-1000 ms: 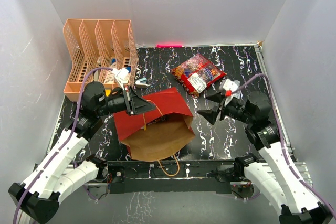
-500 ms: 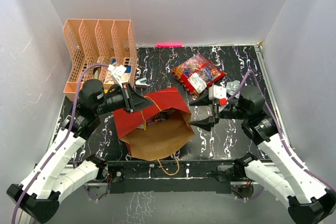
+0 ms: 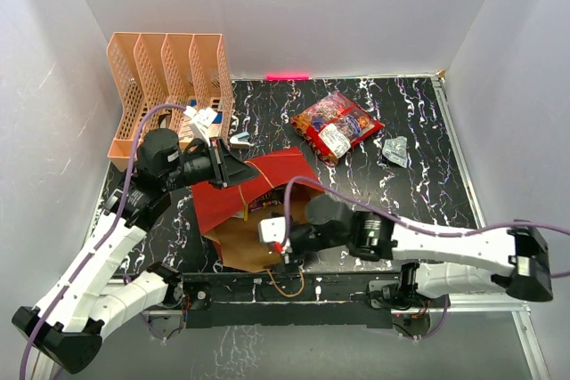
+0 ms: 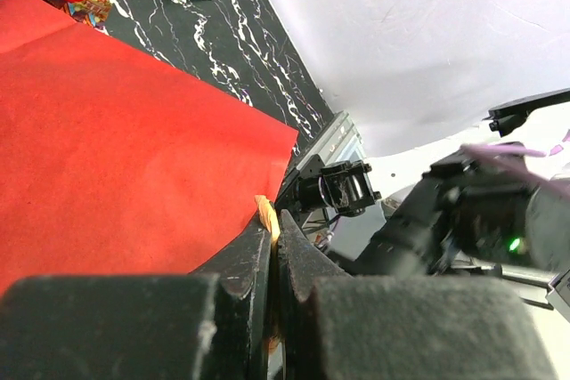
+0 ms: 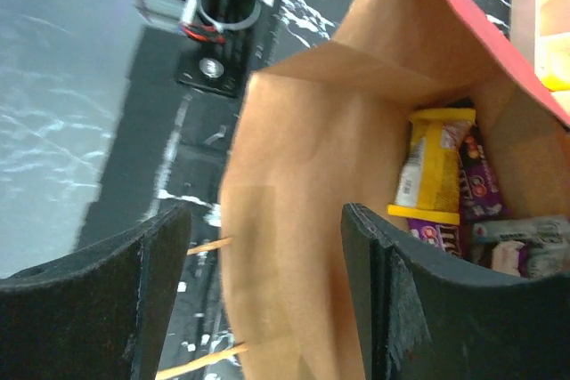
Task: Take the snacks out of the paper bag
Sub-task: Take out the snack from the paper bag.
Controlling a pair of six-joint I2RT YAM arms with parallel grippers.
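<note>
The paper bag (image 3: pixel 267 186), red outside and brown inside, lies on its side with its mouth toward the near edge. My left gripper (image 3: pixel 239 174) is shut on its tan handle (image 4: pixel 266 214) at the bag's upper lip (image 4: pixel 116 122). My right gripper (image 3: pixel 270 239) is open and empty at the mouth, over the brown inner wall (image 5: pixel 303 175). Yellow (image 5: pixel 434 175), purple (image 5: pixel 478 190) and silver-brown (image 5: pixel 525 248) packets lie deep inside. The red candy bag (image 3: pixel 337 126) and a silver packet (image 3: pixel 394 150) lie on the table behind and to the right.
A peach file rack (image 3: pixel 169 95) stands at the back left, close behind my left gripper. A pink stick (image 3: pixel 287 76) lies against the back wall. The bag's second handle (image 3: pixel 285 284) hangs over the table's near edge. White walls close in on three sides.
My right arm has swung from the right side of the table across to the bag's mouth, leaving the silver packet on the table. My left gripper keeps its hold on the handle.
</note>
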